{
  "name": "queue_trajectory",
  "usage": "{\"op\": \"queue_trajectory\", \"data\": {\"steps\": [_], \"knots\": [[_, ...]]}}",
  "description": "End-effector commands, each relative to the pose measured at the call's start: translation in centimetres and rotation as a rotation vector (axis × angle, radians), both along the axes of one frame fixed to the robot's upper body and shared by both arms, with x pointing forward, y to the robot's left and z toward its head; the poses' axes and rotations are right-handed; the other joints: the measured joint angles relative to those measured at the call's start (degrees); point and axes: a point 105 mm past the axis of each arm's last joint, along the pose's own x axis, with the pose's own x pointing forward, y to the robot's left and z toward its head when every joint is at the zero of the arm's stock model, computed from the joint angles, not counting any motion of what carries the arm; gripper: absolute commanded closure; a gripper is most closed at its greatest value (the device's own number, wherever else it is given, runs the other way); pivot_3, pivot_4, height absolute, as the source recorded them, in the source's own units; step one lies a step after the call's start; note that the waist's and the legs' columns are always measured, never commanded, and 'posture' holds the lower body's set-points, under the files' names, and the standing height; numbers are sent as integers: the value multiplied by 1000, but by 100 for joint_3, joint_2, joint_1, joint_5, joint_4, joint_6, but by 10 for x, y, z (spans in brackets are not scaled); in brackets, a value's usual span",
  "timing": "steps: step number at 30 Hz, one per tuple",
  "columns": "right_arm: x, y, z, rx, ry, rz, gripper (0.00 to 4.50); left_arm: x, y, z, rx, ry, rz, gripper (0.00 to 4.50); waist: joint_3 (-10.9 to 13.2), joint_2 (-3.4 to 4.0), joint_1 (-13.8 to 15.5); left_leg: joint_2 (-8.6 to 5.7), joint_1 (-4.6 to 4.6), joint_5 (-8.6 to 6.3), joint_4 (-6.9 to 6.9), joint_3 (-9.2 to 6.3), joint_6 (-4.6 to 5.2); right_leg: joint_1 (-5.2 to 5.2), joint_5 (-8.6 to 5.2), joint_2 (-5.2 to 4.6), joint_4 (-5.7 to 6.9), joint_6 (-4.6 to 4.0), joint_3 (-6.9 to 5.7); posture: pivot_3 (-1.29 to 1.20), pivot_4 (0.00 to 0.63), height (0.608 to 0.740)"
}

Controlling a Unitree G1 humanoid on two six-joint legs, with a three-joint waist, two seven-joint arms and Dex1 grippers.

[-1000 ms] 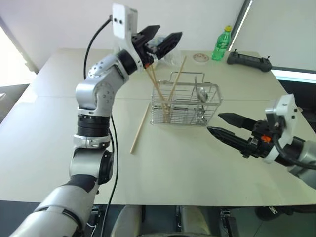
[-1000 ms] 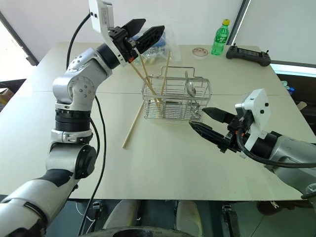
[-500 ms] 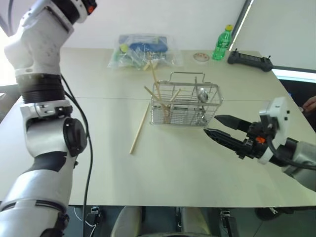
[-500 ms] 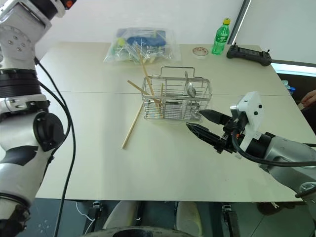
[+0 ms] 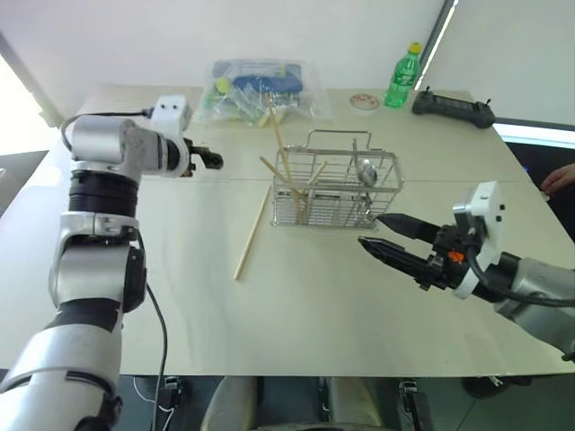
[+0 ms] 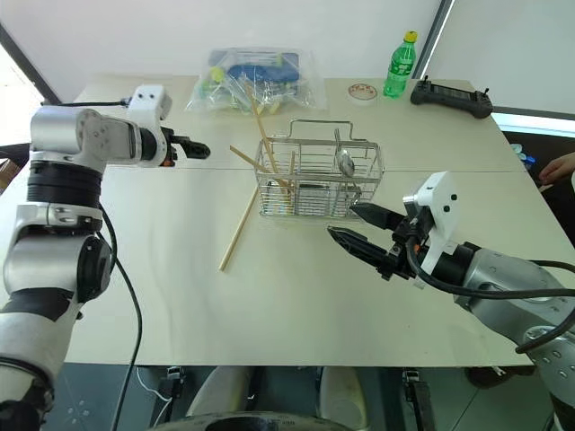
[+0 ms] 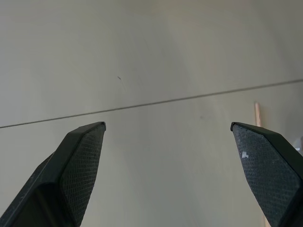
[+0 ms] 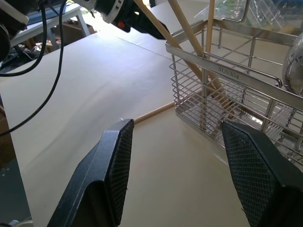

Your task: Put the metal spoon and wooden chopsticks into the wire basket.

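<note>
Wire basket [image 5: 337, 190]: sitting mid-table, holding the metal spoon [image 5: 367, 172] upright at its right end and three wooden chopsticks [image 5: 286, 171] leaning at its left end. A fourth chopstick [image 5: 253, 233] is lying on the table [image 5: 180, 287] just left of it. Left gripper [image 5: 211, 160]: hovering far left, fingers spread wide, gripping nothing. Right gripper [image 5: 382, 233]: hovering near the basket's right end, fingers parted, gripping nothing.

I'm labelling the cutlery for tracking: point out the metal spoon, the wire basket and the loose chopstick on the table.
metal spoon [image 5: 367, 171], left eye view, its bowl
wire basket [image 5: 337, 190], left eye view, front wall
loose chopstick [image 5: 252, 235], left eye view, mid-shaft
</note>
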Motion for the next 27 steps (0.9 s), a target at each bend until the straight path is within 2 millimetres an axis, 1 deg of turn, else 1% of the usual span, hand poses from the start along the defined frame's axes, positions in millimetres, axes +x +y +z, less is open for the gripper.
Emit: {"op": "queue_trajectory", "data": {"steps": [1, 4, 9, 12, 20, 25, 27], "knots": [[0, 1, 5, 18, -33, -5, 1520, -8, -20, -2, 47, 9, -108, 33, 0, 1, 2, 0, 0, 0, -2, 0, 0, -1, 0, 0, 0, 0, 0, 0, 150, 721], [0, 2, 5, 25, -34, -13, 1520, -12, -35, -11, 45, 52, -158, 33, 0, 0, 8, 1, 0, 0, 0, 0, 0, -1, 0, -1, 0, -1, 0, 0, 150, 721], [1, 4, 6, 36, -46, -31, 1520, -14, -47, -24, 89, 85, -205, 33, 0, 0, 4, 3, 0, 0, 2, 0, -1, 0, -1, -5, -2, -2, 0, 0, 150, 721], [-2, 6, 3, 35, -46, -41, 1520, -11, -54, -29, 105, 85, -224, 33, 0, 1, 7, 3, 1, 0, 1, 1, -1, 0, -1, -6, -2, -2, 1, 0, 150, 721], [-16, 5, -2, 4, -37, -35, 1520, 2, -77, -31, 109, 61, -272, 33, 0, -1, 21, 0, -2, 0, 2, 1, -1, 2, -1, -9, -8, -1, 0, 0, 150, 721], [-28, 5, -6, -25, -12, -9, 1520, 10, -90, -42, 96, 63, -269, 33, -3, 5, 17, 0, 0, 0, 1, 3, 0, 9, -1, -10, -18, 1, -2, 0, 150, 721], [-30, 4, -6, -30, -10, -14, 1520, 11, -93, -45, 87, 70, -272, 33, -2, 3, 8, -1, -1, 0, 1, 3, 0, 10, -1, -10, -19, 2, -2, 0, 150, 721]]}}
